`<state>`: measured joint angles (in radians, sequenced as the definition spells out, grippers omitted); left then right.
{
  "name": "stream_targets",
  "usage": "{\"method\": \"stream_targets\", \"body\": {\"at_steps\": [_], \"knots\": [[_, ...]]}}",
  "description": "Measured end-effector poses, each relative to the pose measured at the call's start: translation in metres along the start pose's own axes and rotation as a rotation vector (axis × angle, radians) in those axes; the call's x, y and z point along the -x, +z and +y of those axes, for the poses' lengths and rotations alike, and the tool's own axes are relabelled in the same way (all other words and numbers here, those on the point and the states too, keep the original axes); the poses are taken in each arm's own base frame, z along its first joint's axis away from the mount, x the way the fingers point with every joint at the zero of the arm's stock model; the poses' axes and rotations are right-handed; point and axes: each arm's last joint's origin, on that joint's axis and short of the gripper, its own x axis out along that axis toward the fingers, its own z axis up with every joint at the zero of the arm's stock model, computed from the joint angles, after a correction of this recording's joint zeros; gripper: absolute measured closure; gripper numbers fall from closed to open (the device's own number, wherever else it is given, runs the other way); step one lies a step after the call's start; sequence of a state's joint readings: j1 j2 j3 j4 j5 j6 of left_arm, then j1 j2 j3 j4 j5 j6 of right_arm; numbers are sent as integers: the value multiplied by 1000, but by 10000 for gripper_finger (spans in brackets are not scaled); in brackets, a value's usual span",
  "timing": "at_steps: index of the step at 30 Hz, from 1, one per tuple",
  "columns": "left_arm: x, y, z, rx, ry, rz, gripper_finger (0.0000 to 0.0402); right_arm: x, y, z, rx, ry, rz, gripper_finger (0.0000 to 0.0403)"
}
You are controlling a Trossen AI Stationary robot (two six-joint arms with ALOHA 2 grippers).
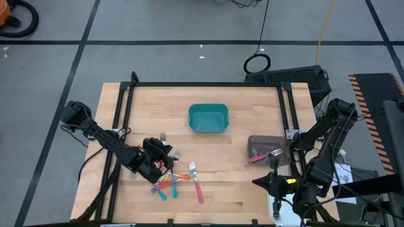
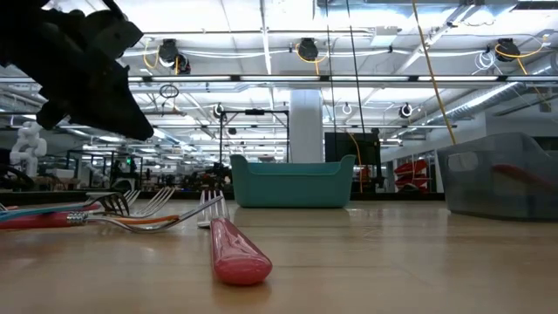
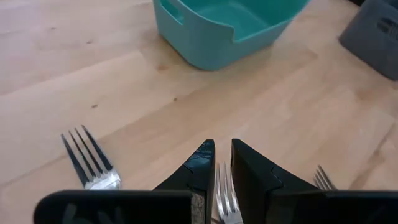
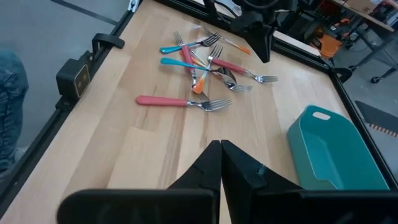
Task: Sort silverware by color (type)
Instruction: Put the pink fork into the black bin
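The silverware is a loose heap of forks point(image 1: 177, 180) with red, orange and teal handles, lying near the table's front left; it also shows in the right wrist view point(image 4: 205, 62). One red-handled fork point(image 4: 168, 101) lies flat, apart from the heap. My left gripper point(image 1: 167, 154) hangs over the heap's far side, nearly shut, holding nothing. My right gripper point(image 1: 259, 182) is shut on nothing, off the table's front right, near the grey bin point(image 1: 268, 150). In that bin lies a red-handled fork point(image 1: 259, 157). A fork's tines point(image 3: 224, 183) show between my left gripper's two fingers, the fork lying on the table beyond them with the tines pointing the way the fingers point. The fingers slant downward. The gripper body hides the handle. The gripper point(image 2: 131, 122) stands well above the forks on the table.
A teal bin point(image 1: 208, 118) stands at the table's middle, toward the far side. Loose fork tines point(image 3: 90, 162) lie on the wood beside my left gripper. A black frame point(image 1: 126, 113) runs along the table's left, far and right edges. Bare wood lies between heap and bins.
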<state>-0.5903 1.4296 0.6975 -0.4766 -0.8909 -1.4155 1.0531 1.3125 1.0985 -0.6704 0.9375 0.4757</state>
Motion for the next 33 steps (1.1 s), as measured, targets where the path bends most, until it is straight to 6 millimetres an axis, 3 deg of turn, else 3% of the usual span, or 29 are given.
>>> {"method": "stream_targets", "body": {"at_steps": [16,28,33], "knots": [[-13,-15,5,-67,84,122,347,0,-1,0,9,-2,5,399],[-23,-17,15,47,207,155,207,-4,0,-3,27,-19,14,399],[-20,-18,26,110,312,197,191,-5,0,-5,24,-25,17,399]]}}
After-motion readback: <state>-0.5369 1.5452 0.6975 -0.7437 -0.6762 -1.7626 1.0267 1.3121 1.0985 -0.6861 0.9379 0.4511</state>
